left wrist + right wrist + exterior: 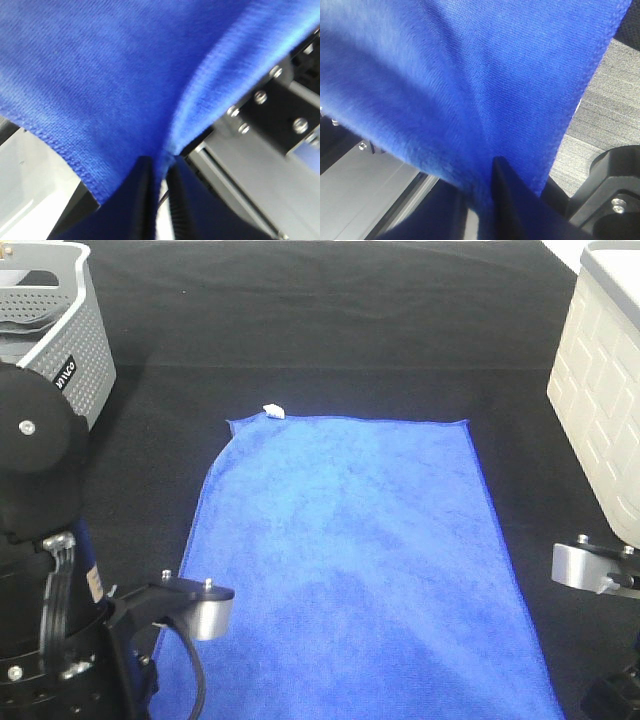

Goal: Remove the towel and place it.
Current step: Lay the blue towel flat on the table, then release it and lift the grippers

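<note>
Towel (360,560) of bright royal blue, one only, rectangular, with a soft microfibre pile and a stitched hem along every edge that shows; at its far left corner sits one small white tag (272,410); the colour is lighter in the far half and a little darker in the near half. It lies spread out in the middle of the black table cloth (330,330), with the far edge flat and nearly straight; its near end goes out of the high view at the lower border. It lies between two baskets and touches neither: one grey basket (70,350) at the far left, one white basket (600,410) at the right. Two arms are seen; the left arm (60,640) is just beside the near left side of the towel, the right arm (600,570) near its right side. The left gripper (161,167) is clenched on the towel; its two dark fingers (142,200) press together with a gathered bit of blue cloth between them, close to the hem, and folds spread away from that place. The right gripper (487,175) also grasps the towel; folds of cloth run together at its tips and the hem passes just beside them; one finger is plain to see, the other is mostly covered by cloth. Behind the cloth, both wrist views show grey metal rails (240,175) with screws.
</note>
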{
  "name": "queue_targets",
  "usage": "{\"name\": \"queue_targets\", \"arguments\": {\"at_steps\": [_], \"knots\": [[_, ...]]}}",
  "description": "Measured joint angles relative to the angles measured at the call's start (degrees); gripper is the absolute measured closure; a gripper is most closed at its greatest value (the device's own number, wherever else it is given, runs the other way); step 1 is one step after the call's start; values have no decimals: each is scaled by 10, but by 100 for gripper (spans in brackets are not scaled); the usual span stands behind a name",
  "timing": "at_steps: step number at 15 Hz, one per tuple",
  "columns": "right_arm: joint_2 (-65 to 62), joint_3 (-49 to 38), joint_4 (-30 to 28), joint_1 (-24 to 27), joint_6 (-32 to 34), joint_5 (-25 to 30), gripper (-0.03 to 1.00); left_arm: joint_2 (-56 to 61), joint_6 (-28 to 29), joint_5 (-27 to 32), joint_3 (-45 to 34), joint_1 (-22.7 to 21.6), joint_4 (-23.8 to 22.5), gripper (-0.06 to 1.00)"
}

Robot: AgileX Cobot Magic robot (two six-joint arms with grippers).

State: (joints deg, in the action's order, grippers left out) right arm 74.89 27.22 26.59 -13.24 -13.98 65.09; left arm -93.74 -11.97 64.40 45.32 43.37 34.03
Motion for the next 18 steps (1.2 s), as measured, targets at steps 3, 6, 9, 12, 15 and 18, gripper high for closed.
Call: {"name": "queue_targets", "arguments": {"at_steps": [3,6,9,12,15,18], "knots": [[0,0,2,0,0,6,56,0,5,-26,0,0,19,46],[-7,0,2,0,1,2,31,0,15,-33,0,0,19,14],[-33,0,1,1,1,-16,28,0,15,-39,5,0,19,11],[-51,2,1,1,5,-21,28,0,15,-40,41,-1,19,11],[-51,65,-15,1,34,-21,28,0,15,-43,81,-29,1,11],[-41,135,-41,2,38,-22,28,0,15,-50,103,-91,-40,11]]}}
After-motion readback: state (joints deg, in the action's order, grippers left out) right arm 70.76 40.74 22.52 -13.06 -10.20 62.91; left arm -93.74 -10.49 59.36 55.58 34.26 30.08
